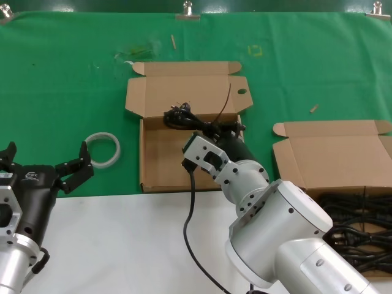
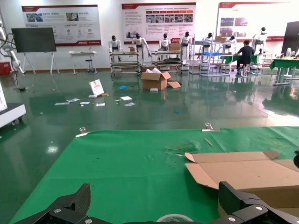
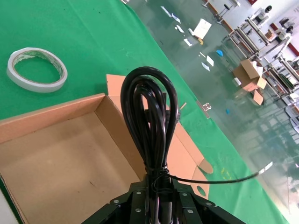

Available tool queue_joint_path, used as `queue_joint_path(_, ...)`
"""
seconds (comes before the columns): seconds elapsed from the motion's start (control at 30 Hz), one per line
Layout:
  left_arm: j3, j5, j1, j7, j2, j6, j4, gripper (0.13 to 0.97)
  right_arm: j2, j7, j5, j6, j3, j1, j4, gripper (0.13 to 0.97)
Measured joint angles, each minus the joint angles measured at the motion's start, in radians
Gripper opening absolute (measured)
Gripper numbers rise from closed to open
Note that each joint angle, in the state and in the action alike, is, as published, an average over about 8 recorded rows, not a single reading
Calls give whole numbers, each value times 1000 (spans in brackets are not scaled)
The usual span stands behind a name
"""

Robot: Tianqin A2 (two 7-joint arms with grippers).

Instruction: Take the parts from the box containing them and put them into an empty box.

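Right gripper clamped on cable bundle over empty box (no legible labels); left gripper spread wide.

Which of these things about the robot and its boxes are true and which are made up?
1. The right gripper holds a black cable bundle. True.
2. The bundle is over the box with a hole in its lid flap. True.
3. The white ring lies inside that box. False: it lies on the green cloth, beside the box.
4. The other box, by the robot's right side, is empty. False: it has black cables in it.
5. The left gripper holds a cable too. False: it is open, with nothing in it.
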Motion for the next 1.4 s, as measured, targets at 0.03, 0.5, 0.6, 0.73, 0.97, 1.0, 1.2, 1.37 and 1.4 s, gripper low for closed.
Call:
queue_joint_path(0.03,0,0,0,0,0,0,0,965,0,1,0,0,0,0,0,215)
queue_joint_path(0.5,0,0,0,0,0,0,0,965,1,2,0,0,-1,0,0,297)
queue_joint_path(0.6,0,0,0,0,0,0,0,965,1,2,0,0,-1,0,0,358)
queue_joint_path(0.73,0,0,0,0,0,0,0,965,1,2,0,0,-1,0,0,424)
queue_joint_path(0.97,0,0,0,0,0,0,0,965,1,44,-24,-18,15,-13,6,559)
queue_joint_path(1.0,0,0,0,0,0,0,0,965,1,58,-32,-23,20,-17,8,559)
queue_joint_path(1.2,0,0,0,0,0,0,0,965,1,169,-95,-69,62,-52,25,658)
queue_joint_path(1.37,0,0,0,0,0,0,0,965,1,278,-157,-114,103,-86,42,757)
queue_joint_path(1.4,0,0,0,0,0,0,0,965,1,299,-170,-123,112,-93,45,773)
